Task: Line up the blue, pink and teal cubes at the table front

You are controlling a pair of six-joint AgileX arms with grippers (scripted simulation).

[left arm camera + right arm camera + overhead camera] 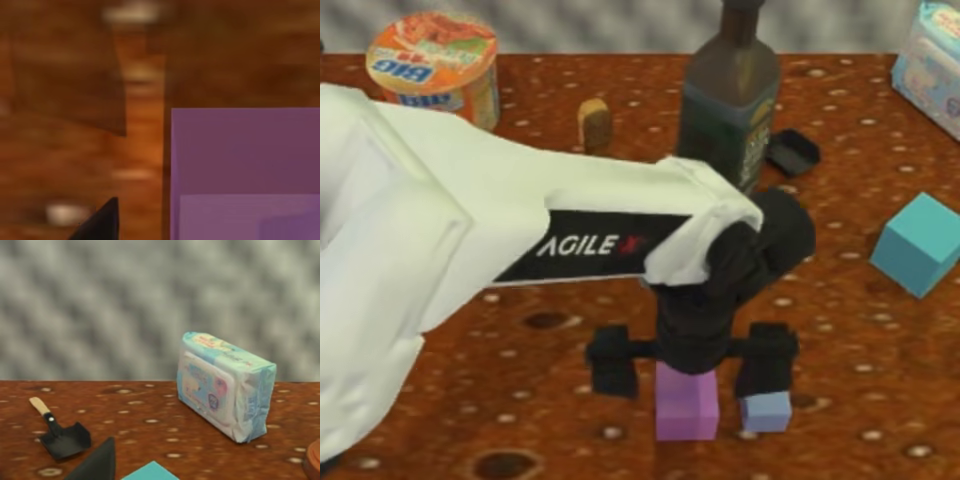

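Operator, at the near edge of the table [440, 400] you are finding the pink cube [686, 403] standing beside the smaller blue cube [766, 411], which is just to its right with a slim gap between them. Your left gripper [692, 362] is hanging directly over the pink cube, its fingers [612, 360] spread wide and released, gripping nothing. Farther back at the right, the teal cube [921, 243] is sitting well apart from the pair. Beyond it, at the far right corner, a printed pack [932, 62] is resting. A dark bottle [730, 105], a small black shovel [792, 151] and a round tub [435, 68] are lining the far edge. Your right gripper is outside the top view; I cannot tell its grip.
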